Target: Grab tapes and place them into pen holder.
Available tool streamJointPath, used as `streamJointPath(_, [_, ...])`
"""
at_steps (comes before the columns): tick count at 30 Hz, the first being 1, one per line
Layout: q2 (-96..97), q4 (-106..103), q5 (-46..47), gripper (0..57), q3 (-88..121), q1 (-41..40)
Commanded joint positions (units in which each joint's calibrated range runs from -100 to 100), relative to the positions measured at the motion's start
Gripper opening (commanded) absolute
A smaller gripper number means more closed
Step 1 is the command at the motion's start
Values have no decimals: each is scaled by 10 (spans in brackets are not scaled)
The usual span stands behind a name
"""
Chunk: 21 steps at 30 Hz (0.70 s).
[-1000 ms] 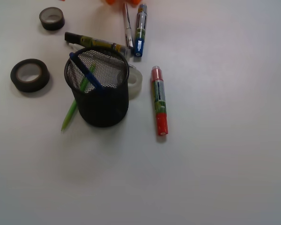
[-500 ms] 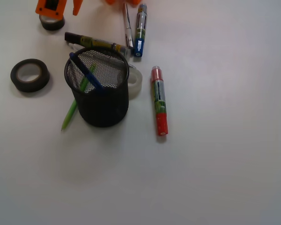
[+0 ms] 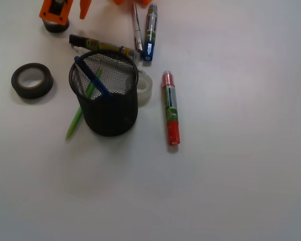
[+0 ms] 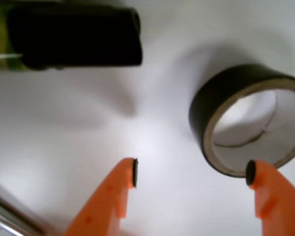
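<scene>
My orange gripper (image 3: 69,11) is open at the far left, right above a small black tape roll (image 3: 56,26) that it partly hides. In the wrist view the gripper (image 4: 191,173) is open. The black tape roll (image 4: 214,110) lies flat just beyond the right fingertip (image 4: 251,173) and is not between the jaws. A larger black tape roll (image 3: 32,80) lies left of the black mesh pen holder (image 3: 110,113). A clear tape roll (image 3: 145,89) leans against the holder's right side. The holder stands upright with a blue pen in it, and a green pen lies on the table behind it.
A black marker (image 3: 103,46) lies just behind the holder and shows at the top of the wrist view (image 4: 73,37). A silver pen (image 3: 137,30) and a blue marker (image 3: 150,32) lie at the back. A red marker (image 3: 170,108) lies right of the holder.
The gripper has come into the front view at the far left and now sits over the small black tape roll. Nothing on the table has moved.
</scene>
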Motion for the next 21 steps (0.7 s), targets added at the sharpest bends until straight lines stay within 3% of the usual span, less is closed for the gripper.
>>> streamJointPath(1, [1,-5,0,253,6,-5])
streamJointPath(12, [1,-46,0,247,80,-5])
streamJointPath(16, [0,-35,0,147,78,-2])
streamJointPath(19, [0,-35,3,18,78,-6])
streamJointPath(21, [0,-40,15,9,77,-5])
